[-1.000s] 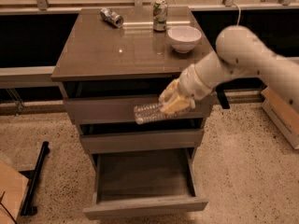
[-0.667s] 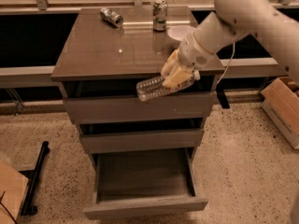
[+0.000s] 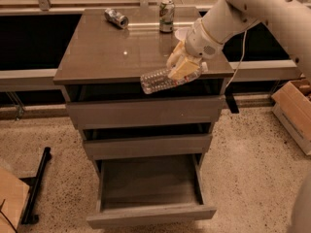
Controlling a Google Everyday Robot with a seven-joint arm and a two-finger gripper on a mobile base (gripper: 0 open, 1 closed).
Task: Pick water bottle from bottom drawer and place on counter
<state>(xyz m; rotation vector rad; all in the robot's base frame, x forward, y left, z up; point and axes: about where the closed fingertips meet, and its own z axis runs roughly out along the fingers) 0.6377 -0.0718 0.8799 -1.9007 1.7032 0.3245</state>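
Here the pincer [image 3: 181,68] is clenched around the water bottle [image 3: 158,80], its pale fingers [image 3: 184,72] wrapped over the end of the bottle nearest the arm. The bottle lies almost level, with its free end pointing left and a little downward. It hangs at the front right edge of the counter [image 3: 112,52], partly over the slab and partly in front of the dark gap below it; whether it touches the slab cannot be told. The white arm [image 3: 228,18] reaches in from the upper right, over the counter's right rear corner. Farther back on the counter, an upright can [image 3: 166,16] stands near the rear edge, a second can [image 3: 116,18] lies on its side to the left of it, and a pale bowl [image 3: 180,33] shows only as a sliver behind the arm. Below the slab, the top drawer [image 3: 143,111] and middle drawer [image 3: 146,147] are shut or nearly so, while the bottom drawer [image 3: 150,216] is pulled well out, its dark inside showing. A cardboard box [image 3: 294,106] sits on the speckled floor [image 3: 243,169] to the right.
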